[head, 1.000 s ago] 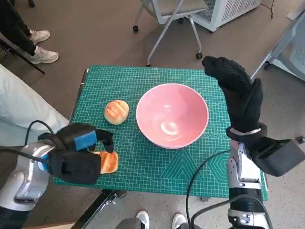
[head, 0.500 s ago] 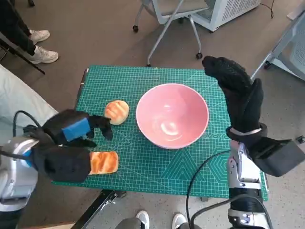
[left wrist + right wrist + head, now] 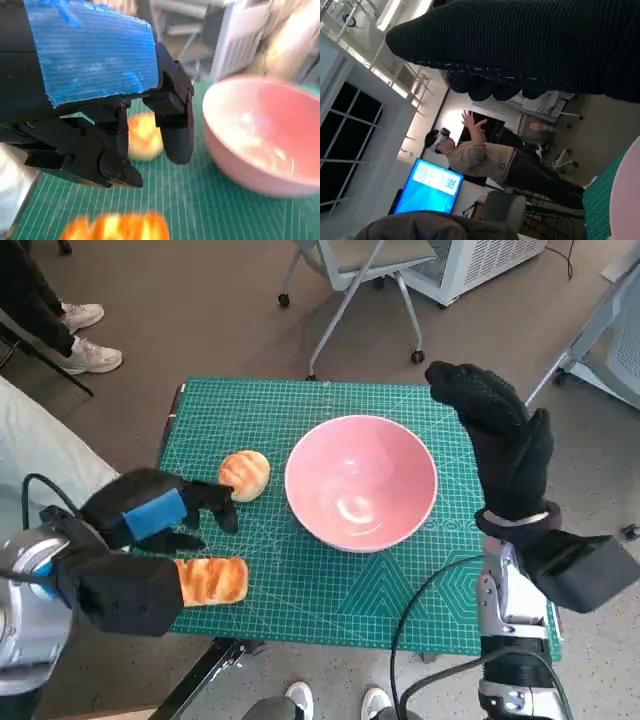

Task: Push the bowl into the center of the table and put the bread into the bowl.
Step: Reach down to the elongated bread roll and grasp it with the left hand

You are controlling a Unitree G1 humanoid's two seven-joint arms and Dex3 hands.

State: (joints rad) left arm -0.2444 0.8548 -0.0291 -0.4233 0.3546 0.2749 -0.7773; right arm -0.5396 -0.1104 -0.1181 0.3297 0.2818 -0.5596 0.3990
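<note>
A pink bowl (image 3: 361,482) stands on the green mat (image 3: 330,585), near its middle. Left of it lies a round bun (image 3: 245,474), and a long toasted bread (image 3: 212,581) lies near the front left edge. My left hand (image 3: 150,523) hovers between the two breads with its fingers (image 3: 217,506) bent and nothing in them. The left wrist view shows that hand (image 3: 95,95) above the bun (image 3: 145,136), the bread (image 3: 117,227) and the bowl (image 3: 260,145). My right hand (image 3: 502,440) stands upright with its fingers stretched out, just beyond the bowl's right rim, holding nothing. In the right wrist view the glove (image 3: 530,45) fills the top.
A wheeled chair (image 3: 365,270) stands behind the table. A person's shoes (image 3: 85,335) are at the far left, a white cloth (image 3: 45,475) at the left, feet (image 3: 300,700) at the front edge. The right wrist view shows a person (image 3: 485,157) with raised hands.
My left hand has lifted off the long bread and drawn back to the left, leaving more of the bread showing. The right hand and the bowl have stayed put.
</note>
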